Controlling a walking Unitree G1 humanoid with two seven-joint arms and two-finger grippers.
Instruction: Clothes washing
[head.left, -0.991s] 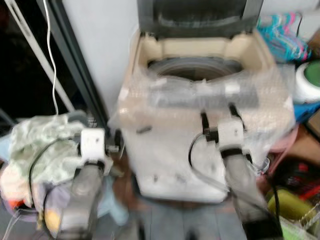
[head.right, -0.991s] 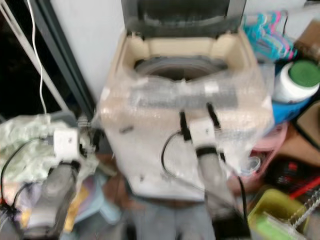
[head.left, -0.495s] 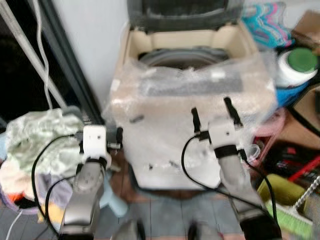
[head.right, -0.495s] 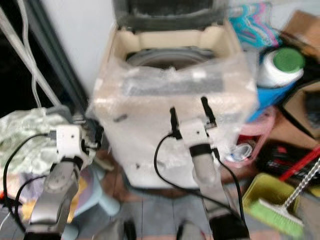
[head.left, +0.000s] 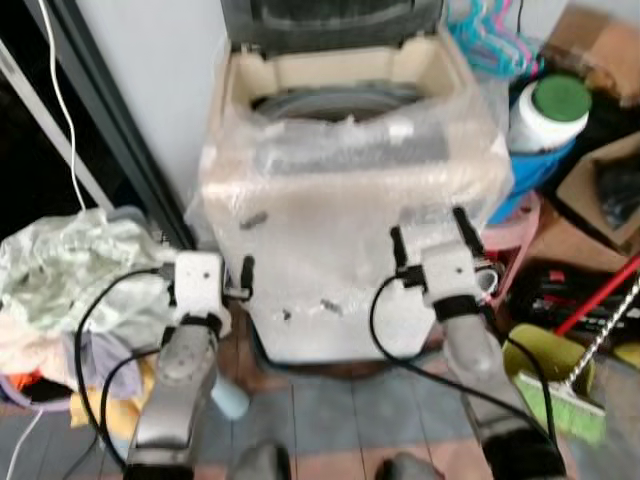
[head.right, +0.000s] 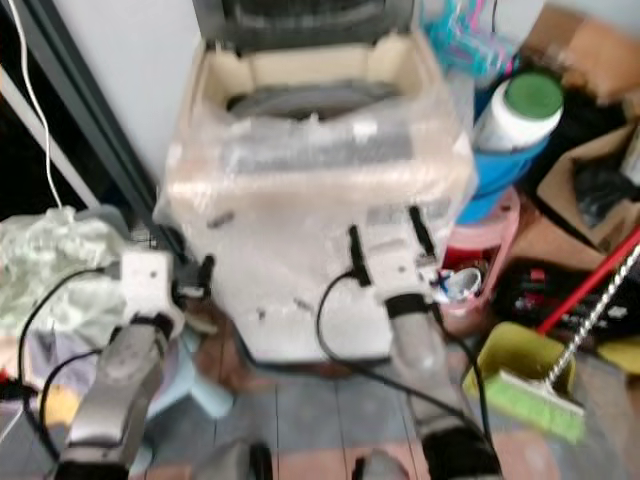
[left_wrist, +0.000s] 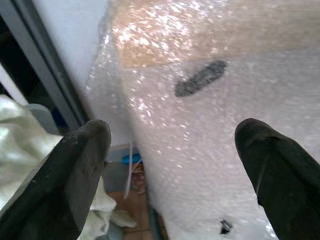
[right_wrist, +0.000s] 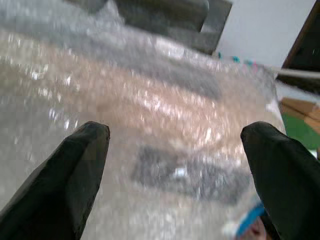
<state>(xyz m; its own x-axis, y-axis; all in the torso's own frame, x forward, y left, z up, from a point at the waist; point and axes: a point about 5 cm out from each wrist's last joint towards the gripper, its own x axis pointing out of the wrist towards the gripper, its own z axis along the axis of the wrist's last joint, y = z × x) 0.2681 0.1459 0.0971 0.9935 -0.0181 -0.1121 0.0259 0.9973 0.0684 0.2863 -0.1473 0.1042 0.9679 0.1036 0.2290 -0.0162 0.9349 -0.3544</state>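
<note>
Washer open and waiting, laundry not yet picked up.

The washing machine (head.left: 340, 200), wrapped in bubble plastic, stands straight ahead with its lid (head.left: 330, 20) raised and the drum (head.left: 320, 103) seemingly empty, so loading appears still to be done; the pile of clothes (head.left: 70, 290) sits low on the near left beside it. The right pincer (head.left: 432, 232) hovers spread wide before the machine's front, holding nothing; the left pincer (left_wrist: 170, 165), also wide open and empty, hangs near the machine's left corner.
</note>
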